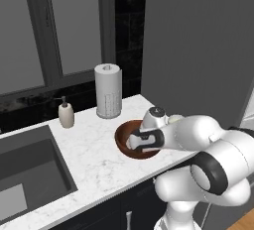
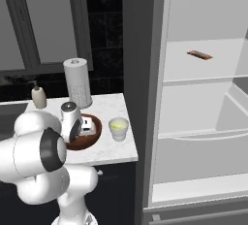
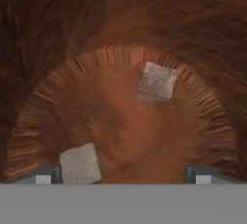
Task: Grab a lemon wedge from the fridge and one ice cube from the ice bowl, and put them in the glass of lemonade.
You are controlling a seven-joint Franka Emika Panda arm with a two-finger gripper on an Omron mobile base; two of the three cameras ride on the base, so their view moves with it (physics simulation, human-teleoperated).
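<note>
My gripper (image 3: 124, 175) hangs open low inside the ice bowl (image 3: 120, 15), its fingertips (image 3: 46, 175) spread wide just above the bowl's floor. Two pale ice cubes lie in the bowl: one (image 3: 79, 164) right beside the left fingertip, between the jaws, and the other (image 3: 157, 82) farther off toward the right. Nothing is gripped. From the base, the reddish-brown bowl (image 1: 118, 137) (image 2: 95, 136) sits near the counter's front edge with my hand reaching down into it. The glass of lemonade (image 2: 118, 128) stands just right of the bowl. The fridge (image 2: 193, 122) stands open. The lemon wedge is out of view.
A paper-towel roll (image 1: 108, 90) (image 2: 77, 82) and a soap dispenser (image 1: 66, 114) (image 2: 38, 97) stand at the back of the marble counter (image 1: 94, 159). The sink (image 1: 25, 169) lies to the left. A thin reddish-brown item (image 2: 199, 55) rests on the upper fridge shelf.
</note>
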